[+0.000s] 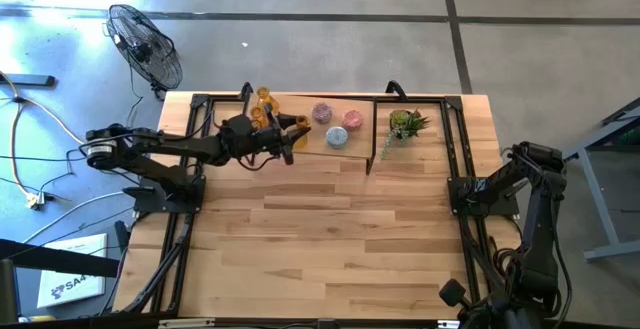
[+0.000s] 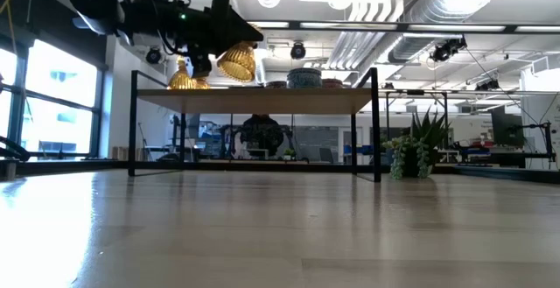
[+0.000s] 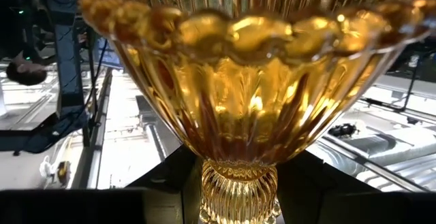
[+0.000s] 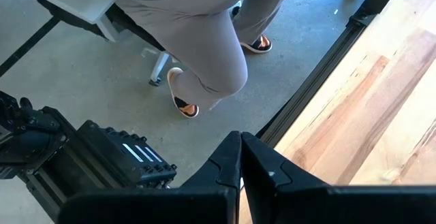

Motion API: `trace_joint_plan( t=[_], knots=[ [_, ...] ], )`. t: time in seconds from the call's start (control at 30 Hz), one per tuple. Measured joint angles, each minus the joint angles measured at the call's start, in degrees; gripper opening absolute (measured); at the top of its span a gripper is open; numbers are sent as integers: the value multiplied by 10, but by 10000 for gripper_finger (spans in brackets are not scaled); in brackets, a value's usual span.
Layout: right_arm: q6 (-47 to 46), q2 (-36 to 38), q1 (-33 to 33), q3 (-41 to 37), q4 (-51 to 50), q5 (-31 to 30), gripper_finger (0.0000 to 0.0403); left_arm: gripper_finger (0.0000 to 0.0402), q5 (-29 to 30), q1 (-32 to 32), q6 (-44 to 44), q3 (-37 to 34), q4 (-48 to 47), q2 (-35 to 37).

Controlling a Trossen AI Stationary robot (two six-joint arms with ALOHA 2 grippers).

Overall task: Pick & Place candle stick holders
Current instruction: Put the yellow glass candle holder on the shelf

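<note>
Left arm: dark, jointed tubular links, pale metallic band at the shoulder joint, black base block on the table edge; a small green light shows on it in the low view.
Left gripper: two black, flat-sided fingers.
Right arm: dark, rounded joint housings, thick black cable loops near its base.
Right gripper: two black tapering fingers with smooth matte faces on a broad black body.
</note>
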State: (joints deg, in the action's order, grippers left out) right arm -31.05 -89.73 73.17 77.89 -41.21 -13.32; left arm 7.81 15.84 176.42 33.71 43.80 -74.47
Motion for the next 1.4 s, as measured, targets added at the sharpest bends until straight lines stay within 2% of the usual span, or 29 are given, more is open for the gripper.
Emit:
trace_joint_plan(
  t=[0.93, 1.33, 1.4],
  knots=[
    [0, 0, 0, 0, 0, 0, 5, 134, 35, -1, -12, 1, -64, 0],
    [0, 0, 0, 0, 0, 0, 5, 133, 19, 7, -12, 1, -69, 0],
    [0, 0, 0, 0, 0, 0, 5, 144, 15, 7, -12, 1, -69, 0]
  ],
)
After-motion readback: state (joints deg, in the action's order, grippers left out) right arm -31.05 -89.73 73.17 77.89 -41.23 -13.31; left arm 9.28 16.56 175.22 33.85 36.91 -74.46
